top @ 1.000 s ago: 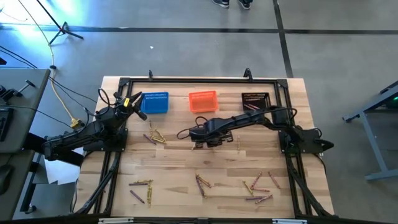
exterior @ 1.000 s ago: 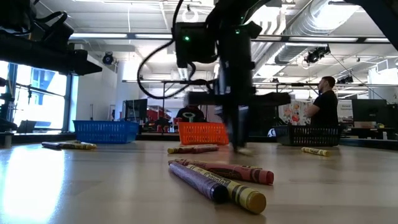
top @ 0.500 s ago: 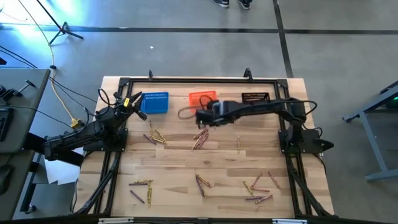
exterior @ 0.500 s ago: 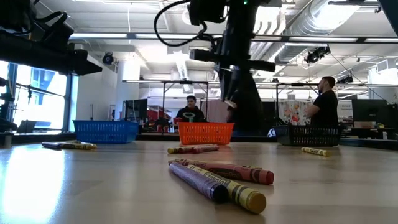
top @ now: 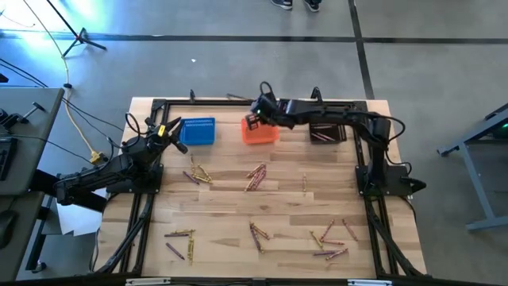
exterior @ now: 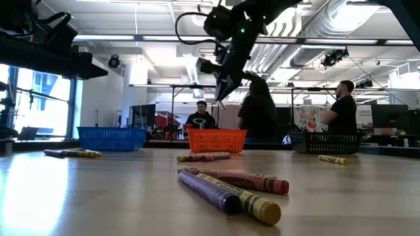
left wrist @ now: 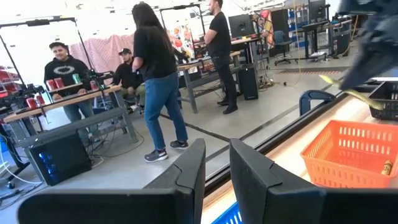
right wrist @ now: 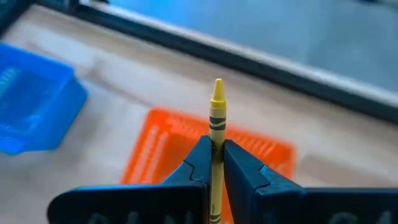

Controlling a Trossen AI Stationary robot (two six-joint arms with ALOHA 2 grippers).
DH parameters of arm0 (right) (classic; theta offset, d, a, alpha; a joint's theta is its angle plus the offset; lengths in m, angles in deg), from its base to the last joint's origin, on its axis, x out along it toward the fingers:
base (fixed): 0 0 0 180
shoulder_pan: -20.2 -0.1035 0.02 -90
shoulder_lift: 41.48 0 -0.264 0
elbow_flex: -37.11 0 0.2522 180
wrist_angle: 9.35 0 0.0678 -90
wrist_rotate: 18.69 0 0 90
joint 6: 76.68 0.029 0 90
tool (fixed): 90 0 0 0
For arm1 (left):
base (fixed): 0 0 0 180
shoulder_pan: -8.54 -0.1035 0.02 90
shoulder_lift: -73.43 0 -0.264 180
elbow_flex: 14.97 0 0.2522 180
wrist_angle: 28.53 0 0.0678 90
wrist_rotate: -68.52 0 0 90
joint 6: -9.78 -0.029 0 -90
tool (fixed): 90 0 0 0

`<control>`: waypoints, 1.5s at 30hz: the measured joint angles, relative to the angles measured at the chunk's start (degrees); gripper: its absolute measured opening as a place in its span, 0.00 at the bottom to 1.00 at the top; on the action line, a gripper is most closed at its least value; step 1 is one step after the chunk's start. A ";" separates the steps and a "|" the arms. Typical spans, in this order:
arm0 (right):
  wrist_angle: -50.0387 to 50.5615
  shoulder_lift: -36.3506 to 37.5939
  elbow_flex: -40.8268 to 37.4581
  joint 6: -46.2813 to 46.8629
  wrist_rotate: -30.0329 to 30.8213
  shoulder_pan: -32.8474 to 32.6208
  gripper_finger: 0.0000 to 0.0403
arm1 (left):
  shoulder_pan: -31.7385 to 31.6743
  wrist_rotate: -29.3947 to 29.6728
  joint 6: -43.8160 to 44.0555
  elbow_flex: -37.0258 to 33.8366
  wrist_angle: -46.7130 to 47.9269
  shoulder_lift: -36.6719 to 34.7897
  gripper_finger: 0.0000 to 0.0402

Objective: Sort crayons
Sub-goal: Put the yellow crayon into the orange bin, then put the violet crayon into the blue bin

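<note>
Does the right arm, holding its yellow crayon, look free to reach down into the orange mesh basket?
Probably yes. The right gripper, shut on the yellow crayon, hangs above the orange mesh basket; its top is open, and the left gripper waits by the blue basket.

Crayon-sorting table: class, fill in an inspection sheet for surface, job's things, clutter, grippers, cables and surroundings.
Surface: wooden table, black frame.
Job's things: yellow crayon held over the orange basket; loose crayons scattered across the table; blue basket and black basket along the far edge.
Clutter: nothing seen.
Grippers: right gripper shut on the crayon; left gripper waits by the blue basket.
Cables: yellow cable beside the table.
Surroundings: people at benches.
</note>
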 joint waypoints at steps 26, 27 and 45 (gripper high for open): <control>-7.15 0.00 -8.28 -8.40 -5.26 1.91 0.14 | -0.01 0.01 -0.02 -0.01 -0.01 0.00 0.15; -7.33 0.00 -8.28 -8.25 -5.61 1.83 0.15 | -0.01 0.00 -0.04 0.00 0.00 0.00 0.15; -5.68 5.34 -8.17 -0.12 -20.04 -8.72 0.22 | -0.02 0.00 -0.01 -0.01 0.00 0.02 0.15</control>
